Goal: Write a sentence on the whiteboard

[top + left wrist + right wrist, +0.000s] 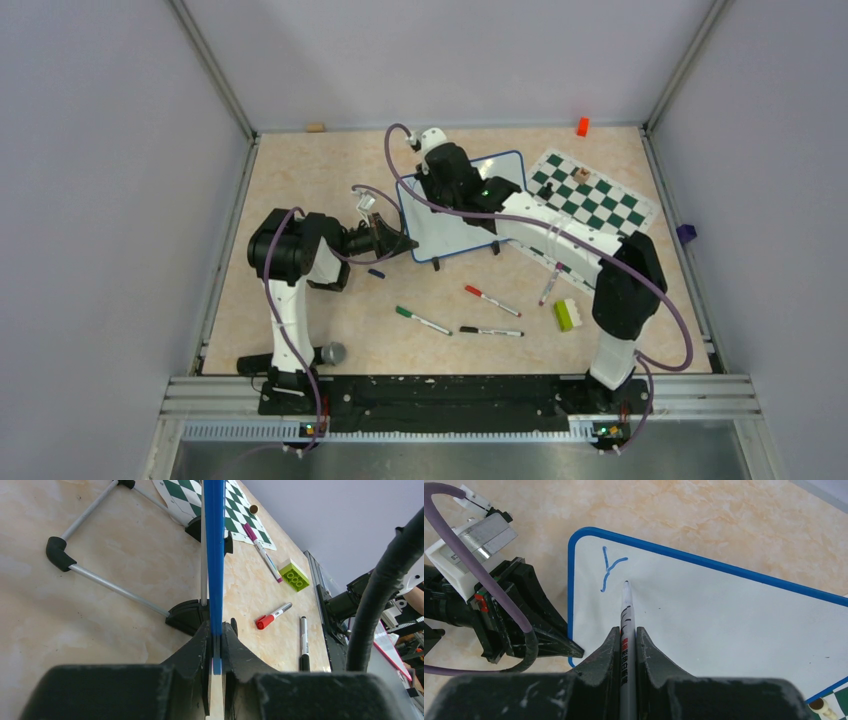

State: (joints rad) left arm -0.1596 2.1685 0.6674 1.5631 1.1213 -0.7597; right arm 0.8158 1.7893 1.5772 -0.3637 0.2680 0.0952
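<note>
Located the whiteboard standing on its black feet mid-table, just beside the chess mat. Found the left gripper clenched on the board's blue frame at the near-left corner, steadying it. Found the right gripper clamped around a marker, tip at or just above the white surface, close to the right of the first letter; could not tell contact for certain. Read of the sentence one character only: a blue capital "Y" near the board's upper left corner as seen from the right wrist. Judged the task barely begun: one letter down, everything after it to come, remaining surface blank as far as that view reaches. Judged the pen placed for the next letter. Checked the marker barrel for print: red and black markings present, too small to read. Spotted no legible brand or label anywhere else. Counted four loose markers lying on the table in front of the board, with green, red, black and purple caps, plus a green brick beside them.
</note>
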